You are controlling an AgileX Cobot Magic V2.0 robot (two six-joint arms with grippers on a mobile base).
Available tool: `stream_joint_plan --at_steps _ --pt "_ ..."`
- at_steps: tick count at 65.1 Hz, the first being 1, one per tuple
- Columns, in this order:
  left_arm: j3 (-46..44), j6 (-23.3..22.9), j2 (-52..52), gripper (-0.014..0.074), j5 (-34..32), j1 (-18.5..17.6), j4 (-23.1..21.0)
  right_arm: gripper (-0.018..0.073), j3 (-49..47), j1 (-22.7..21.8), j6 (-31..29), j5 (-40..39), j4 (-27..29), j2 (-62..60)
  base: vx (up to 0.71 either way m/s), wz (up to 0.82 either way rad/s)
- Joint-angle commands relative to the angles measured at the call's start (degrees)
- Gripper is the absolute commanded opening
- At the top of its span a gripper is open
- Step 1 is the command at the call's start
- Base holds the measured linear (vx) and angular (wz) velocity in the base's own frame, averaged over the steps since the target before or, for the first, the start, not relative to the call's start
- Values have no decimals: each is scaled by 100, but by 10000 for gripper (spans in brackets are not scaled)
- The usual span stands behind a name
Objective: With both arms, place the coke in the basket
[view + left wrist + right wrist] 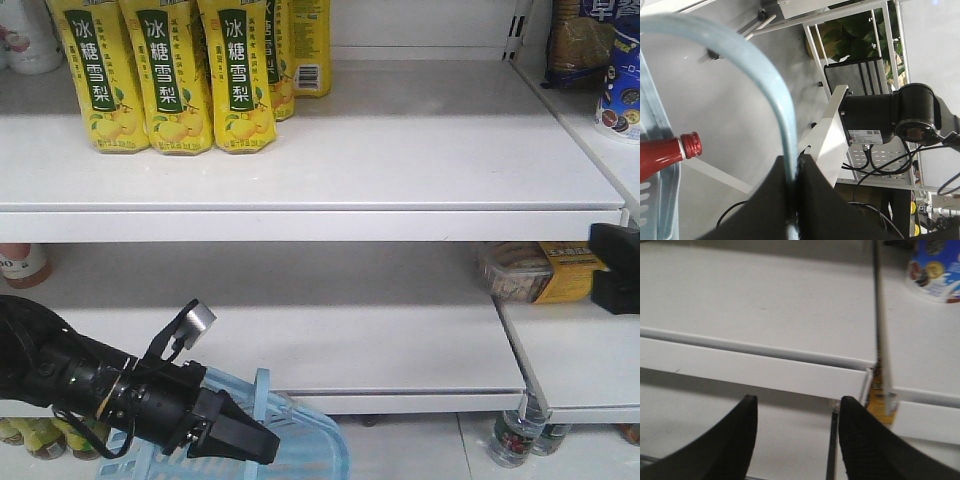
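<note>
The left gripper [795, 200] pinches the basket [300, 440] by its pale blue handle [775, 95], fingers pressed together on the bar, low at 7 o'clock in the front view. The right gripper [795, 440] hangs empty before the white shelves [765, 305], fingers [735, 440] spread with nothing between them.

The coke [670, 152] appears already to lie in the basket, its red cap at 9 o'clock in the left wrist view, sticking out over the slotted wall. By that showing the placing looks done or nearly so. The next move likely calls for the left arm to keep the basket level while the right arm draws clear of the shelf edge.

Only the left wrist camera shows the bottle; the front view sees the basket's rim and none of its contents. The front view alone shows 5 yellow pear-drink bottles [165, 75] at 11 o'clock on the upper shelf. The right wrist camera alone confirms that gripper carries nothing.
</note>
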Motion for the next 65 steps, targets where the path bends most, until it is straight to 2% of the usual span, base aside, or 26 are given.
stream_joint_plan --at_steps 1,11,26,39,49,65 --pt "-139 55 -264 -6 -1318 -13 -499 368 63 -279 -22 -448 -81 -407 0 0" --pt "-139 55 -264 -6 -1318 -13 -499 368 922 -572 -27 -857 -81 -1183 0 0" --pt "-139 55 -264 -6 -1318 -13 -499 368 2032 -586 -22 -1063 -60 -2660 0 0" --pt "-139 55 -264 -6 -1318 -13 -499 368 2452 -586 -49 -339 -210 -3865 0 0" --pt "-139 55 -264 -6 -1318 -13 -499 363 2714 -568 -53 -766 -184 -4308 0 0" --pt "-139 55 -264 -6 -1318 -13 -499 364 3112 -568 -42 -857 -140 -4302 0 0"
